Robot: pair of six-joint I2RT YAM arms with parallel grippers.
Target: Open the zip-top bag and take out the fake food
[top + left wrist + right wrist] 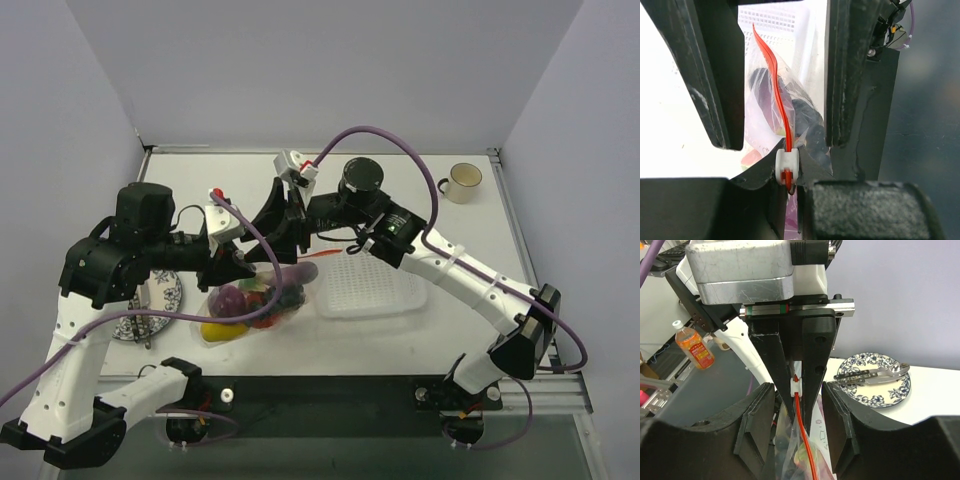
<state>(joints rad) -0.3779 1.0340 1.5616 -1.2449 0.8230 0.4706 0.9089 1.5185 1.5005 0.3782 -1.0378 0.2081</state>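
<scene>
The clear zip-top bag (262, 300) hangs lifted over the table, its orange-red zip strip (774, 85) running down from a white slider (787, 165). My left gripper (788, 176) is shut on that slider, which also shows in the right wrist view (796, 386). My right gripper (798, 435) is open; its fingers (845, 75) straddle the bag's top edge without pinching it. The fake food is inside the bag: a purple piece (229, 298), a yellow piece (221, 330), red pieces (266, 319) and dark grapes (291, 295). In the top view the left gripper (245, 262) and right gripper (290, 235) meet above the bag.
A white mesh basket (368, 290) lies just right of the bag. A blue-patterned plate (160, 298) with cutlery (872, 372) sits at the left under my left arm. A cup (462, 182) stands at the back right. An orange bottle (695, 347) stands off the table.
</scene>
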